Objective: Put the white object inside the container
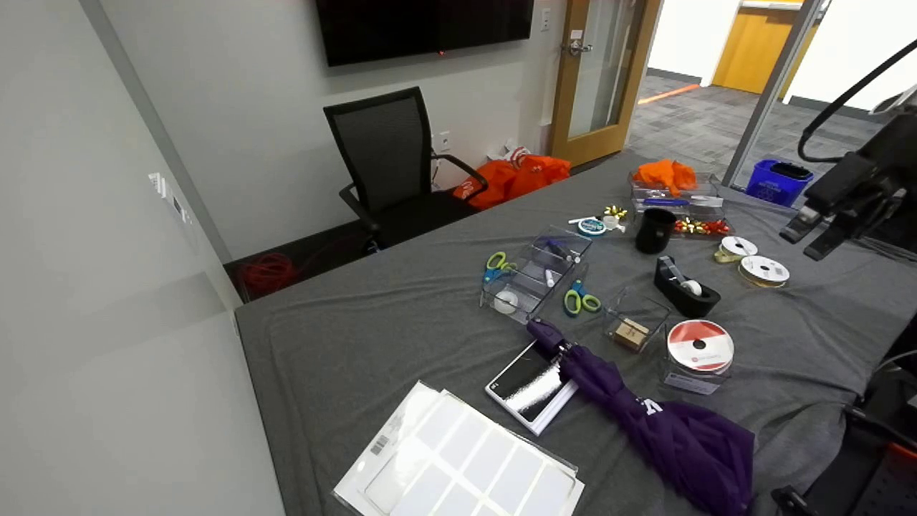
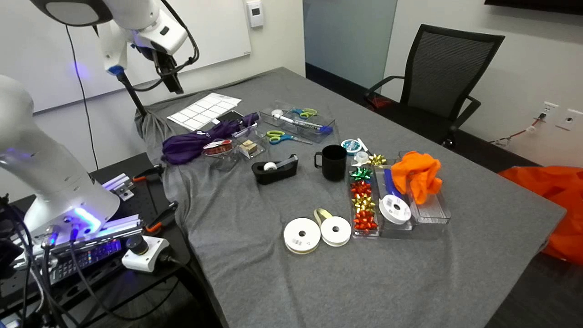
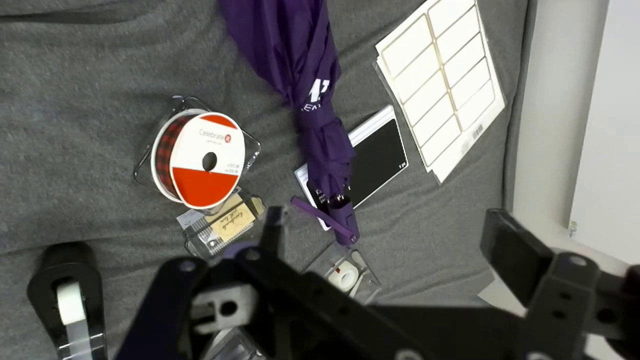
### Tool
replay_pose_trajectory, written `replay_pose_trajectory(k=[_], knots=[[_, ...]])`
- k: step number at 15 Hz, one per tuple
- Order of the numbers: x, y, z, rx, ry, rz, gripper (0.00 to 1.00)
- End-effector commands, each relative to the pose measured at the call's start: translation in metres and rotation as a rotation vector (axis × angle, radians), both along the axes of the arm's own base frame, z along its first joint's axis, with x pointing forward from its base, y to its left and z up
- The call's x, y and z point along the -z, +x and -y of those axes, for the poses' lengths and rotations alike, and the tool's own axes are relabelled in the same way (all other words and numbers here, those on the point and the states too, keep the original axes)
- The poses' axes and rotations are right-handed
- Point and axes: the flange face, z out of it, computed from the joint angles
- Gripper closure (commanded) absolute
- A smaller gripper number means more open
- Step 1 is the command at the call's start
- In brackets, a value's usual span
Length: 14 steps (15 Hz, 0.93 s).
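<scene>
The white object is a round ribbon spool with red print and a plaid ribbon edge. It shows in both exterior views (image 1: 700,346) (image 2: 217,146) and the wrist view (image 3: 225,150). It rests in the mouth of a small clear box (image 1: 691,382); how deep it sits I cannot tell. A second clear box (image 1: 648,326) beside it holds a tan block. A longer clear tray (image 1: 529,276) holds markers and a white tape roll (image 3: 345,276). My gripper (image 1: 809,238) (image 2: 175,89) (image 3: 387,220) is open and empty, raised above the table, apart from the spool.
A purple umbrella (image 1: 645,408) lies beside the spool, across a black-and-white box (image 1: 530,387). Label sheets (image 1: 466,459), a black tape dispenser (image 2: 275,169), a black mug (image 2: 334,162) and two plain white spools (image 2: 302,235) (image 2: 336,231) are around. Scissors (image 2: 282,136) lie near the tray.
</scene>
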Motion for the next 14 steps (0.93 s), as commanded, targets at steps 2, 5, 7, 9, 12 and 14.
replay_pose_trajectory(k=[2,5,7,9,12,14], knots=[[0.011,0.004,0.005,-0.017,0.001,-0.017,0.0],[0.012,0.006,0.005,-0.021,-0.001,-0.021,0.0],[0.016,0.008,0.007,-0.018,0.012,-0.023,0.0],[0.031,0.014,0.018,-0.02,0.047,0.009,0.0],[0.056,0.025,0.04,0.022,0.072,0.043,0.0],[0.079,0.035,0.055,0.055,0.072,0.043,0.0]])
